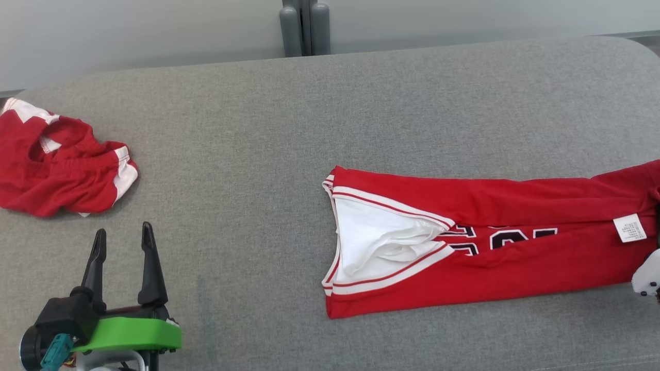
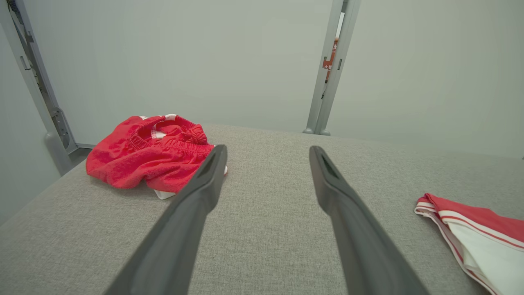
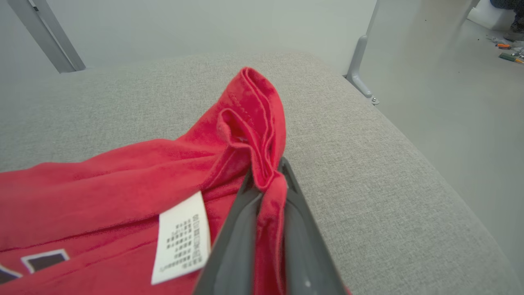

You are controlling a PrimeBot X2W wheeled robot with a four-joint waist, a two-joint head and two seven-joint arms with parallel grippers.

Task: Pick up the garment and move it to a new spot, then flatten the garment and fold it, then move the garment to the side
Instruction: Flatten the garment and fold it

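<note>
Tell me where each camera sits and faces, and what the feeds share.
Head view: on the head, looking down at the grey surface, jersey and shorts; left gripper open, lower left.
Left wrist view: along its open fingers, across the surface toward the shorts.
Right wrist view: along the right gripper, shut on the jersey's hem.
Shared: head and right wrist both show the care label.
</note>
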